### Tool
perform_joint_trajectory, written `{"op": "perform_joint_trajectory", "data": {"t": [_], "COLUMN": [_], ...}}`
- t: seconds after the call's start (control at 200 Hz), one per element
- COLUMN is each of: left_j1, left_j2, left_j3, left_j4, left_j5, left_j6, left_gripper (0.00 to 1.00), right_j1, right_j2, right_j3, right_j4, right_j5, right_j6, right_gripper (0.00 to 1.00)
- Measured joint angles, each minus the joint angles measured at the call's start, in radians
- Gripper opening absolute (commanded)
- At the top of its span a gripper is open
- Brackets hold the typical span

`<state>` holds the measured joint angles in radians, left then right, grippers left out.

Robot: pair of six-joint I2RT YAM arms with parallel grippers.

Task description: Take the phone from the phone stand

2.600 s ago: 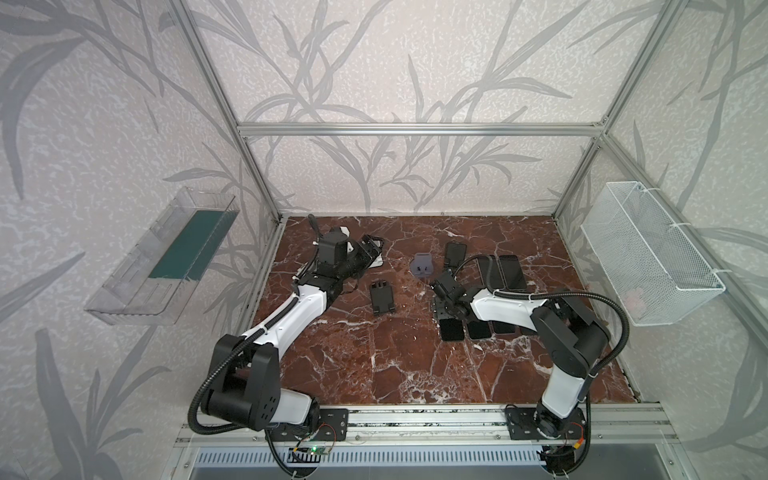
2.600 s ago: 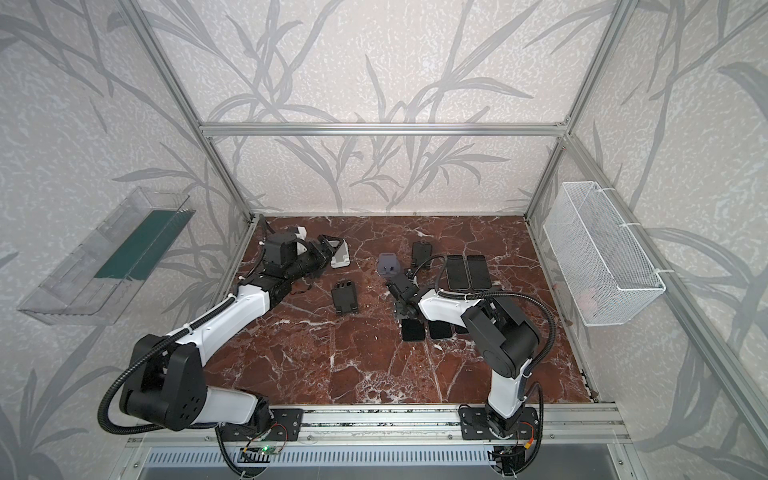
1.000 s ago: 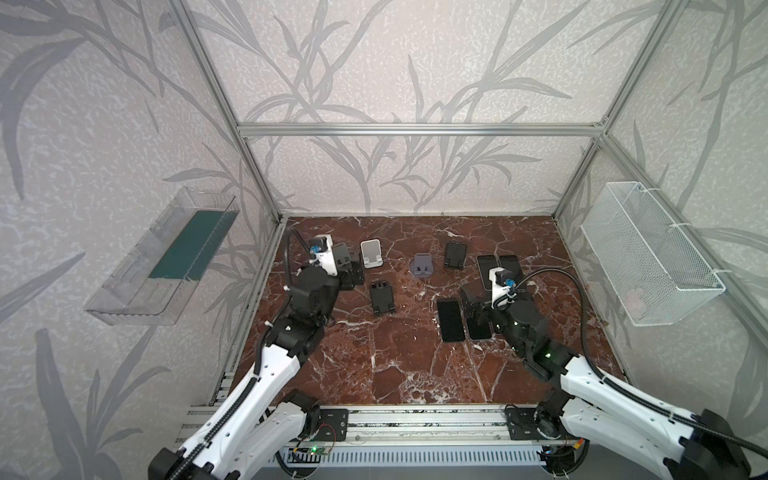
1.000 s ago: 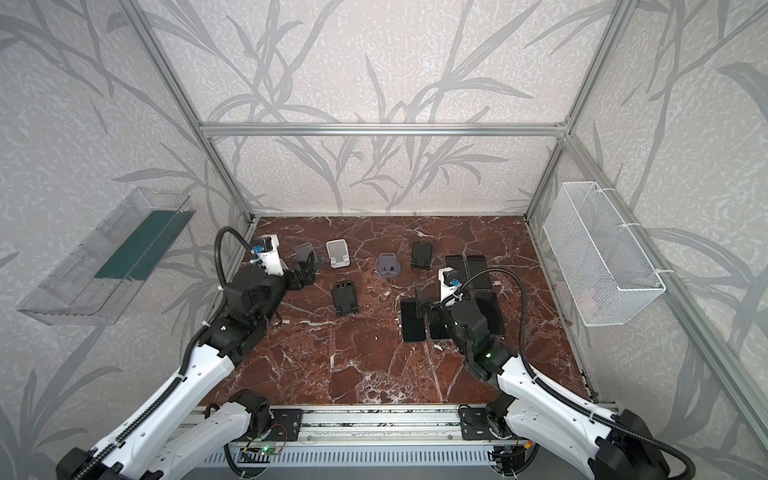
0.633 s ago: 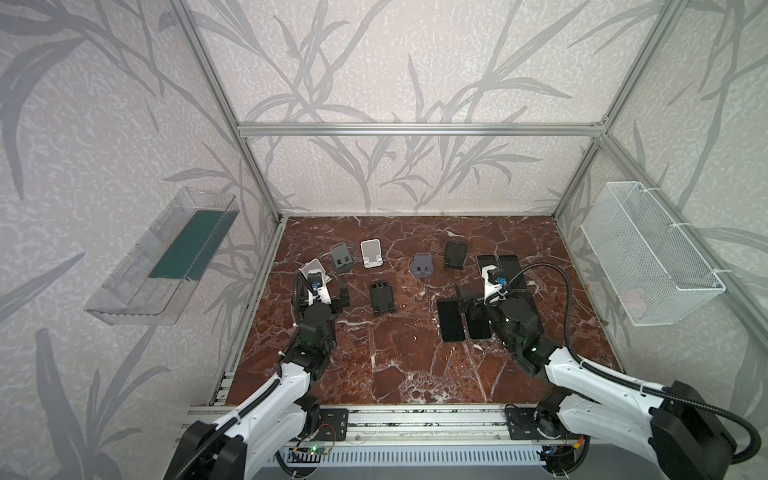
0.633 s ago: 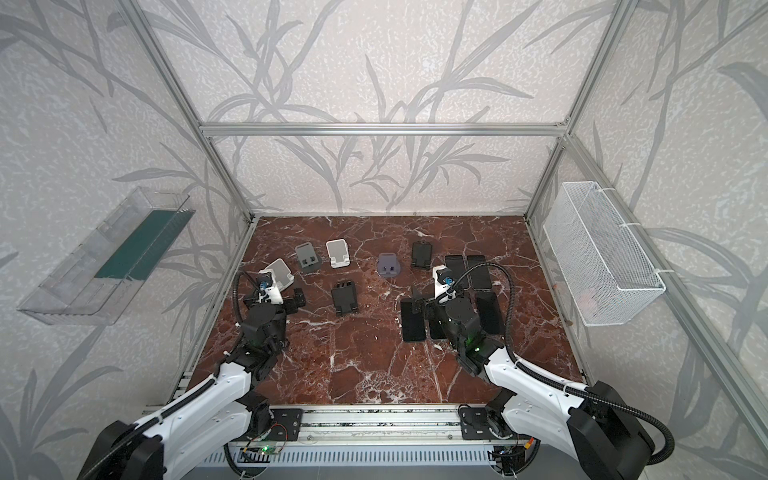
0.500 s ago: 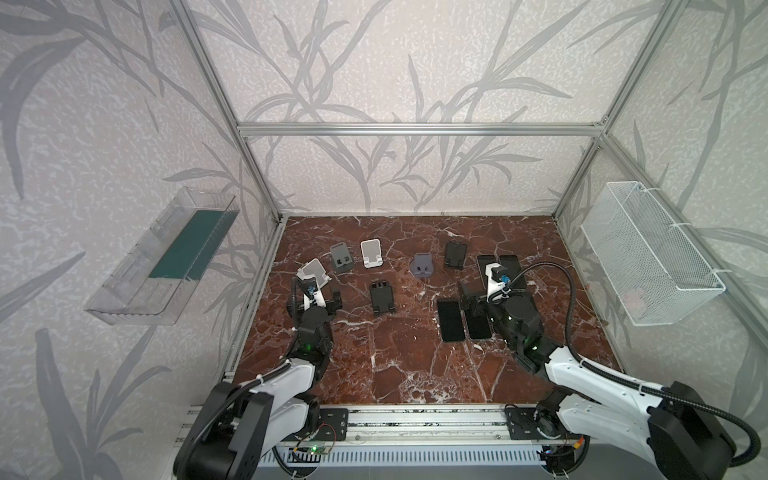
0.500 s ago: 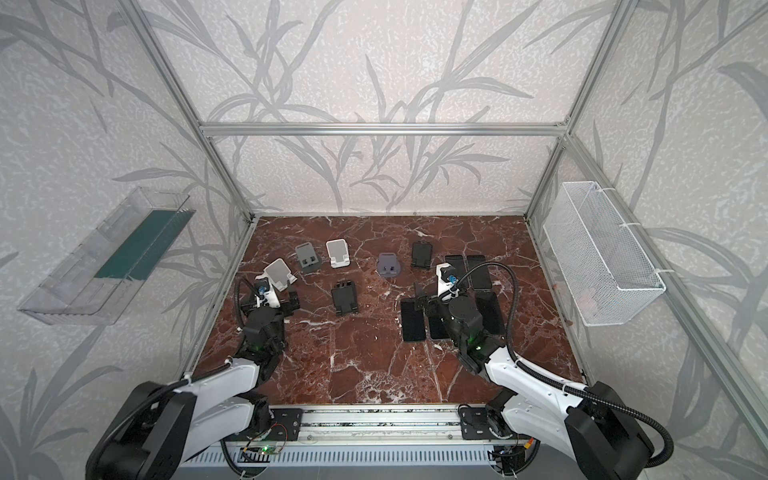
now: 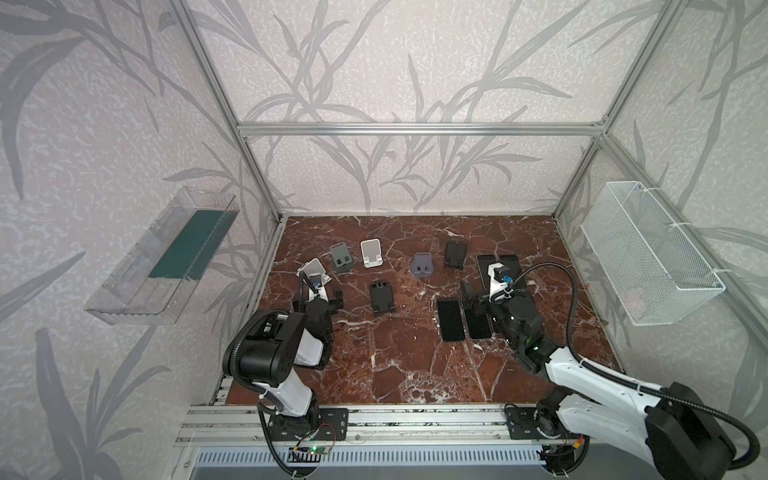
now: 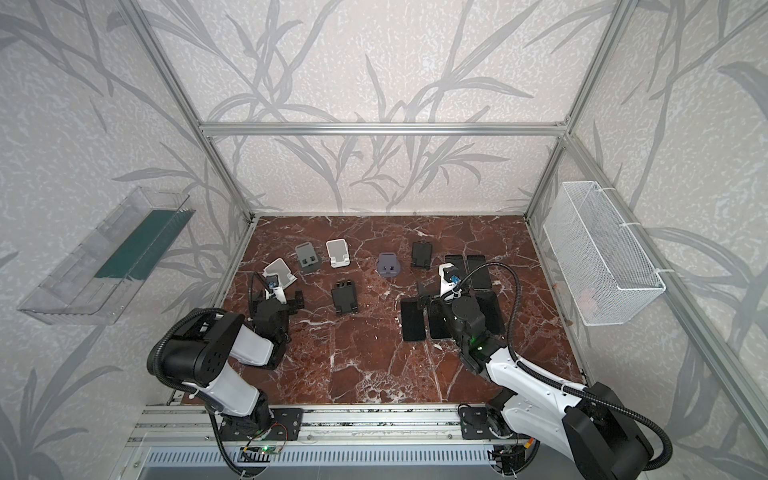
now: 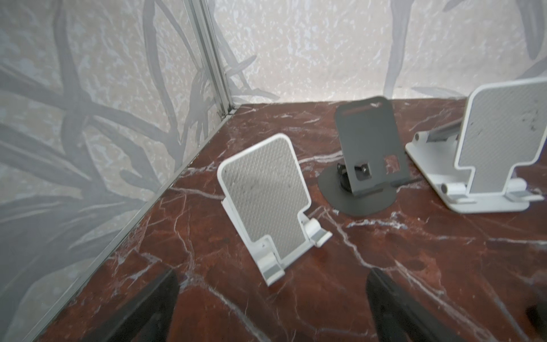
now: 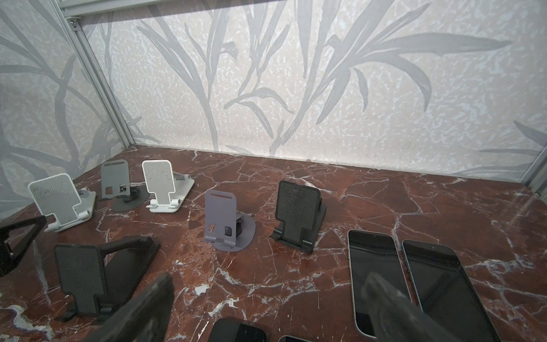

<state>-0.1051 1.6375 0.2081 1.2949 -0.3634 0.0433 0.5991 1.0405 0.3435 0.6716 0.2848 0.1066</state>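
Note:
Several phone stands stand on the marble floor, and each one is empty. Nearest my left gripper (image 11: 272, 308) is a white stand (image 11: 266, 195), also seen from above (image 9: 313, 268). That gripper (image 9: 317, 296) sits just in front of it, open and holding nothing. Several dark phones lie flat on the floor at the right, among them one (image 12: 376, 278) beside another (image 12: 444, 284). My right gripper (image 12: 266, 311) hovers over these flat phones (image 9: 450, 320), open and empty. In both top views it is right of centre (image 10: 449, 297).
Other stands: dark grey (image 9: 341, 257), white (image 9: 371, 252), purple-grey (image 9: 423, 264), black (image 9: 455, 254), and a black one further forward (image 9: 382, 296). A clear shelf (image 9: 166, 257) hangs on the left wall and a white wire basket (image 9: 648, 266) on the right. The left arm is folded near the front rail.
My left arm has pulled back from the rear-left stands toward the front and folded up, uncovering the white stand. The right gripper has risen well up. Both grippers stayed open.

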Motion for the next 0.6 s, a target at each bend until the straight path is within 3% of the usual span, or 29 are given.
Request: {"op": "perform_joint_trajectory", "data": {"t": [0.265, 0.6], "left_j1": [0.162, 0.169], "left_j2": [-0.06, -0.062], "left_j3": [0.13, 0.13], "left_j4": [-0.208, -0.271], "left_j5": [0.178, 0.24], "left_j6": [-0.099, -0.133], "left_gripper": [0.99, 0.99], "right_j1": [-0.002, -0.036], "right_j2": [-0.004, -0.038], "right_j3": [-0.006, -0.006], "right_j4": [0.015, 0.012], "right_j5": [-0.007, 0.026], "right_j6": [-0.112, -0.227], "right_gripper": [0.99, 0.99]}}
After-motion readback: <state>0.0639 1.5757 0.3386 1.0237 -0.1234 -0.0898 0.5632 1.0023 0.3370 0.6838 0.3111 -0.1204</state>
